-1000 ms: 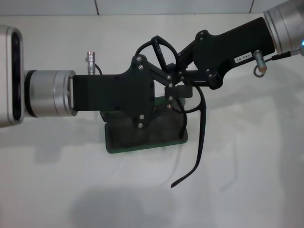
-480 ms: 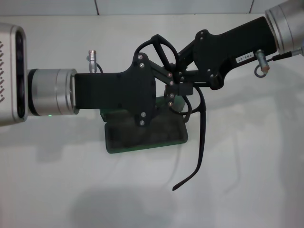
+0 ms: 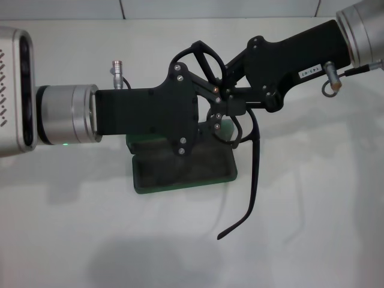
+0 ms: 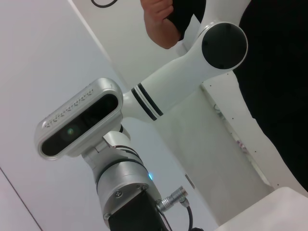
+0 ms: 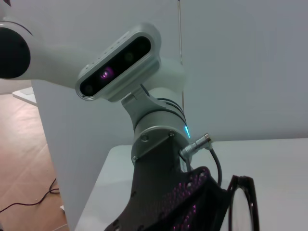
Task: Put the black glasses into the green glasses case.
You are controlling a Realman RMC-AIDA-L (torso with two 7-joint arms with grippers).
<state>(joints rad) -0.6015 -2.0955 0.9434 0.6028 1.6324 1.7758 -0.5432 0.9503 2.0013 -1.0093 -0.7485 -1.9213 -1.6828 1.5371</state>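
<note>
Looking down via head cam, I had both arms meeting mid-frame over the green glasses case (image 3: 180, 174), which lay open on the white table (image 3: 312, 228) just below centre, grey lining up. Only its lower half showed; the rest sat under the arms.

L gripper (image 3: 217, 107) came in from the left edge, level, its black body covering the upper part of the case. R gripper (image 3: 227, 96) reached in from the upper right, angled down toward centre. Their tips met at about the same spot, right at the black glasses (image 3: 204, 60).

The glasses were held up off the table, between the two tools, above the case's right end. One rounded lens rim stuck up above the L gripper's body, the other sat lower, just right of the tips. One temple arm hung down past the case's right edge toward lower centre, curved tip apart from the case, shadow beneath it on the table.

Fingers: cdn't tell for either. Black linkages overlapped the black frame, so I couldn't separate which tool was clamped on the glasses, or if both were.

R wrist cam caught the L gripper's (image 5: 168, 202) black body close up w/ one lens rim of the glasses (image 5: 243, 204) at the lower right. L wrist cam showed the R arm and a person, no task items.
</note>
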